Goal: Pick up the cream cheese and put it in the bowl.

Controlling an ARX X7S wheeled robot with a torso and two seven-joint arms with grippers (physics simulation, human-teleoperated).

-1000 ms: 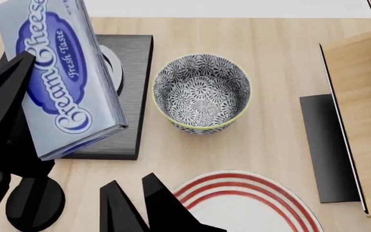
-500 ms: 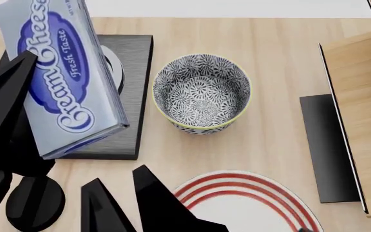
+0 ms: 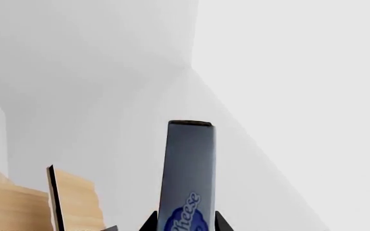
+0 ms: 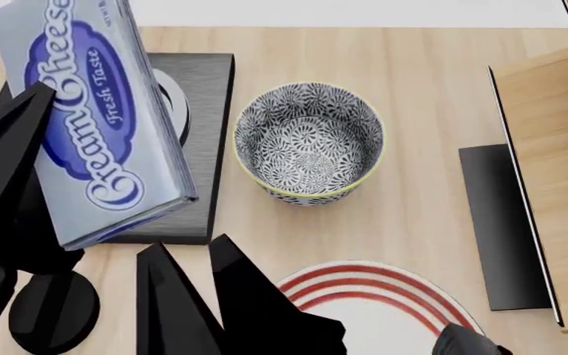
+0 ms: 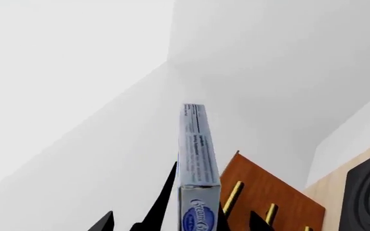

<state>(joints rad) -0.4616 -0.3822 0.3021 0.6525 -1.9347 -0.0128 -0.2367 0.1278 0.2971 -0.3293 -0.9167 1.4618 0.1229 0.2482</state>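
The cream cheese, a light-blue box with a dark-blue oval, hangs tilted above the table's left side. My left gripper is shut on it; one black finger shows at its left and the other is hidden behind it. In the left wrist view the cream cheese stands clamped between both fingers of the left gripper. The blue-and-white bowl stands empty to the box's right. My right gripper is open just below the box, not touching it. The right wrist view shows the cream cheese edge-on beyond the right gripper.
A dark square slab lies under and behind the box. A red-striped white plate sits at the near edge. A wooden cabinet and a black panel stand at the right. A black round knob is at the near left.
My right gripper has risen toward the underside of the cream cheese. The box and the left gripper have hardly moved.
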